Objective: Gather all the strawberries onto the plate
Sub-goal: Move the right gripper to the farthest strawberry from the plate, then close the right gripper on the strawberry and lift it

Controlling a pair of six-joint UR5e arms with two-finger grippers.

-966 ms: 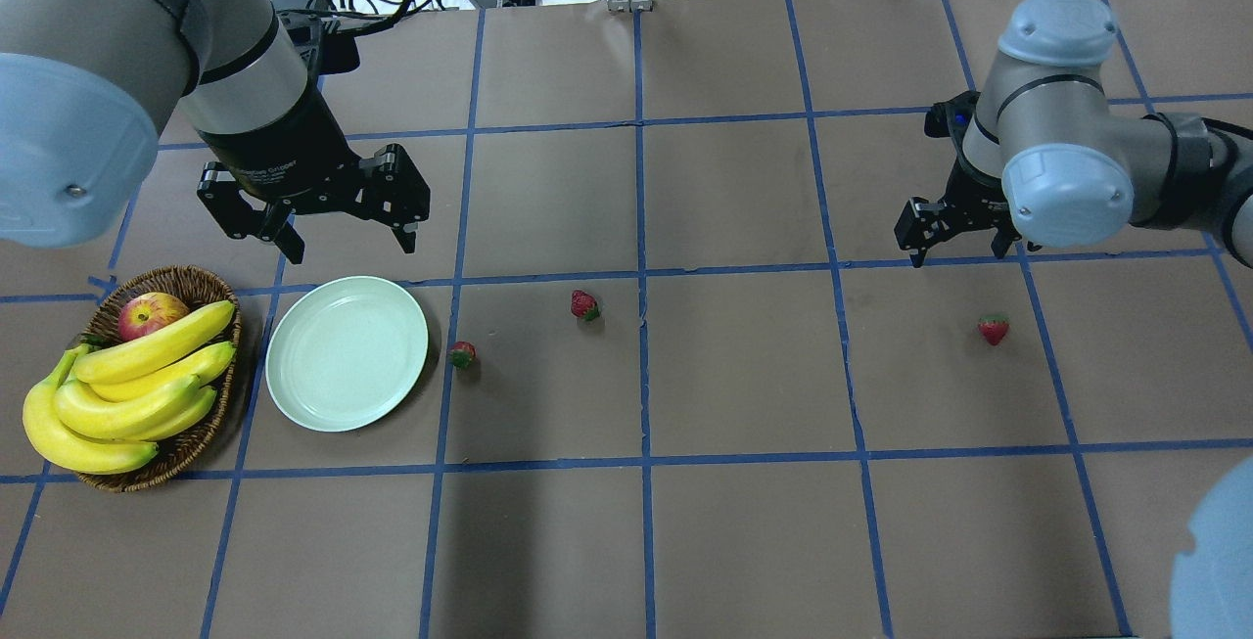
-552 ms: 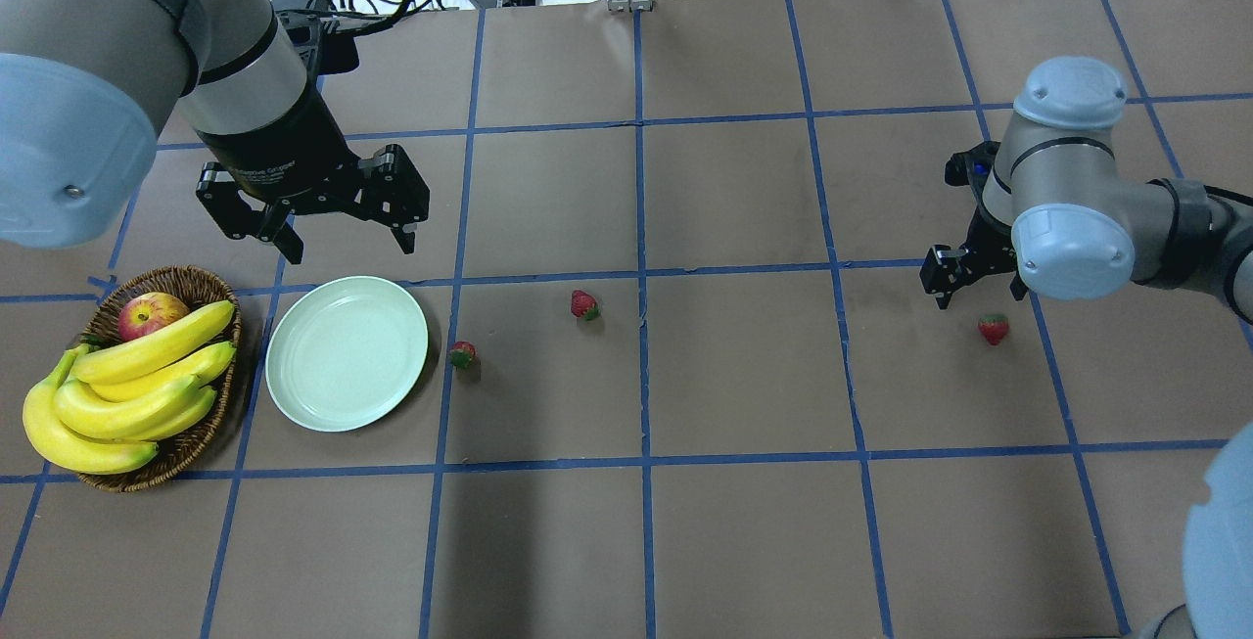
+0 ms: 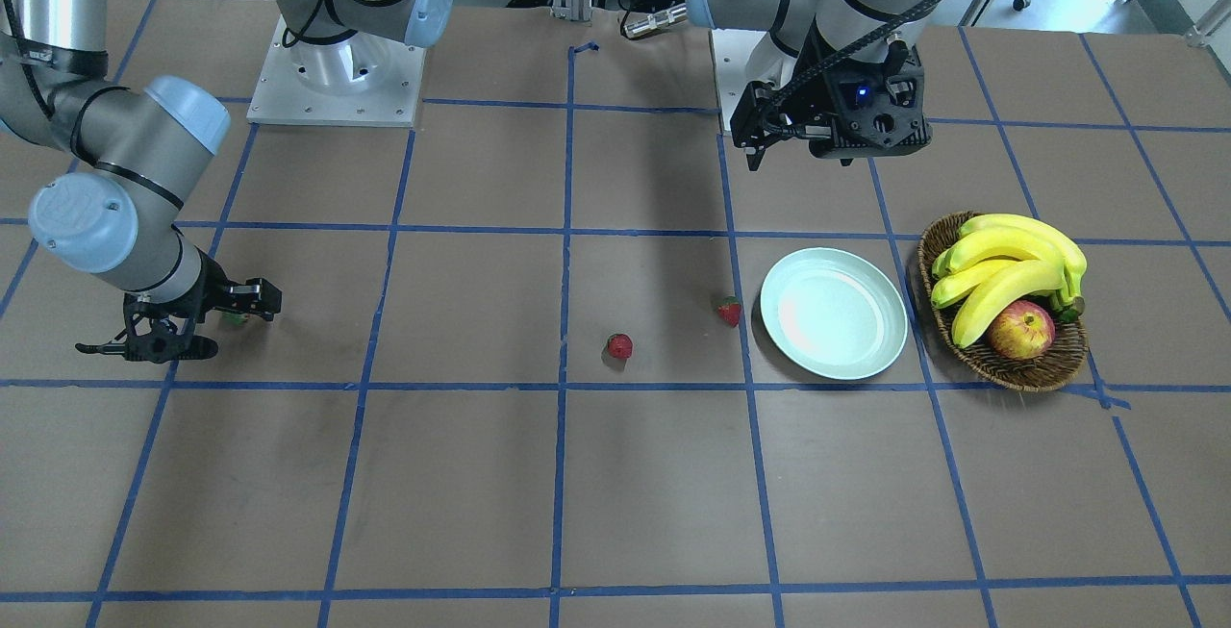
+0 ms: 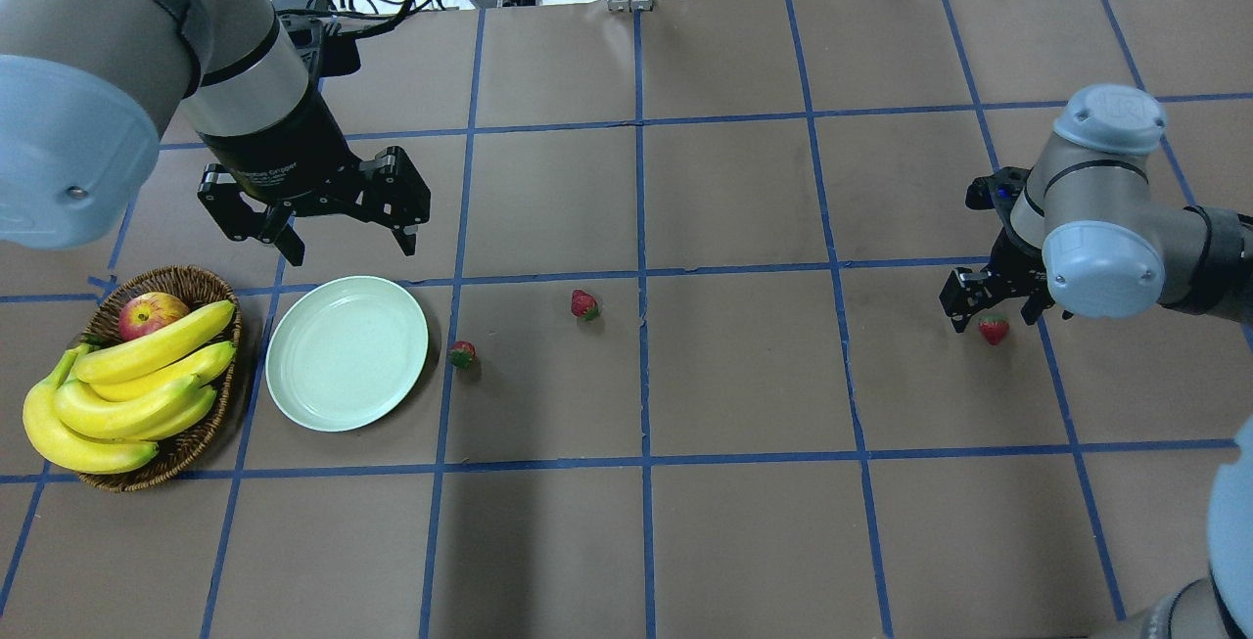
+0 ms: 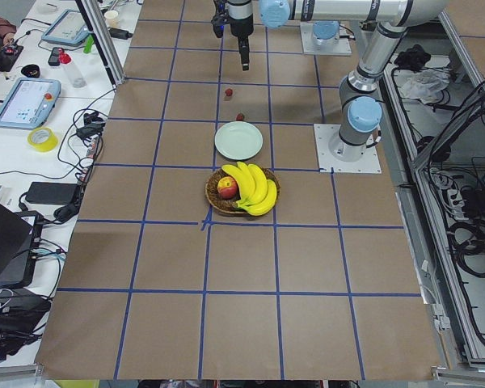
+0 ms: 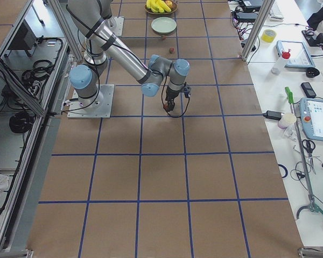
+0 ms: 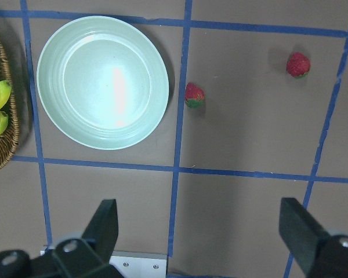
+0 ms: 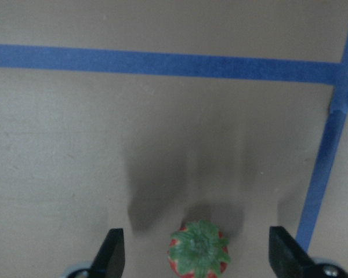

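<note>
Right hand (image 4: 991, 310) has dropped over the strawberry (image 4: 994, 330) farthest from the plate (image 4: 347, 353), jaws wide either side of it. Likely light, soft, easily bruised: pinch its red flanks gently, low down.

Overhead view, on the table (image 4: 744, 531): the basket (image 4: 182, 273) sits at far left with the bananas (image 4: 127, 385) and the apple (image 4: 152, 314) in it, and the plate (image 4: 347, 353) is just beside it on the right. The first strawberry (image 4: 462, 354) lies just off the plate's right rim, with the second strawberry (image 4: 584, 303) further right and slightly farther from the robot. The third strawberry (image 4: 994, 330) is well apart on the right side, between the spread fingers of the right hand (image 4: 991, 318); the left hand (image 4: 350, 248) hangs high near the plate.
</note>
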